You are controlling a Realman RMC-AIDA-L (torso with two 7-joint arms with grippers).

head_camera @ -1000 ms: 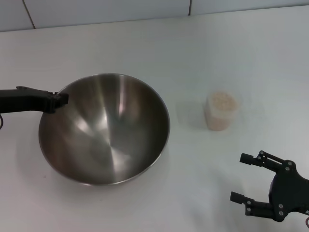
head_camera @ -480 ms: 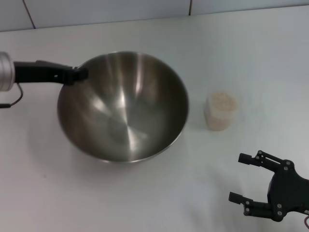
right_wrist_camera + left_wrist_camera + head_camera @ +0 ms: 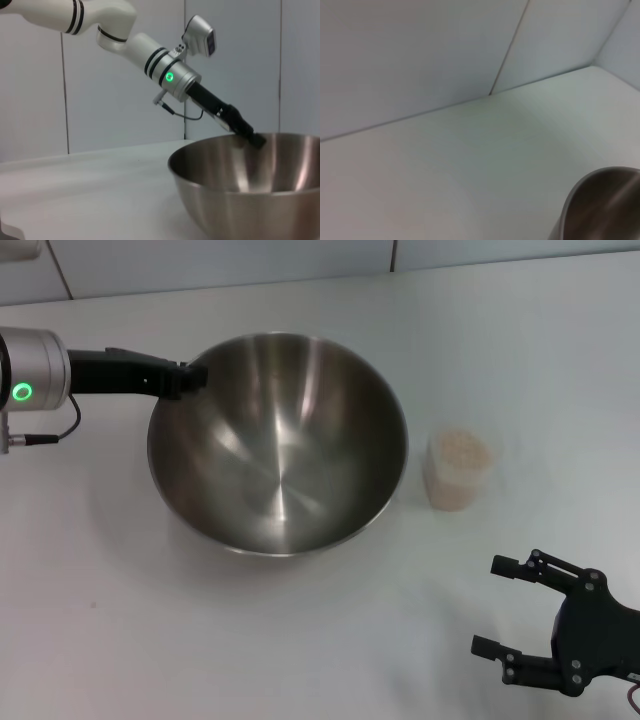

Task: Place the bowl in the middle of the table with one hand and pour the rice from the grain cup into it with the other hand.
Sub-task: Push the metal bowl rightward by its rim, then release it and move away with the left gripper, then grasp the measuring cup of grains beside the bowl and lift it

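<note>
Smooth white worktop (image 3: pixel 300 640) carries a shiny round steel bowl (image 3: pixel 280 445), its far-left rim clamped by the left black gripper (image 3: pixel 190 377), beside a rice-filled clear plastic cup (image 3: pixel 458 469); the right black gripper (image 3: pixel 500 608) hangs wide apart nearby.

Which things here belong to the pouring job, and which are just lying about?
Part of the job:
- bowl, held at its rim by the left gripper
- cup holding rice
- table
- right gripper, open, at the near right

Lying about:
- nothing visible; only the tiled wall behind
</note>
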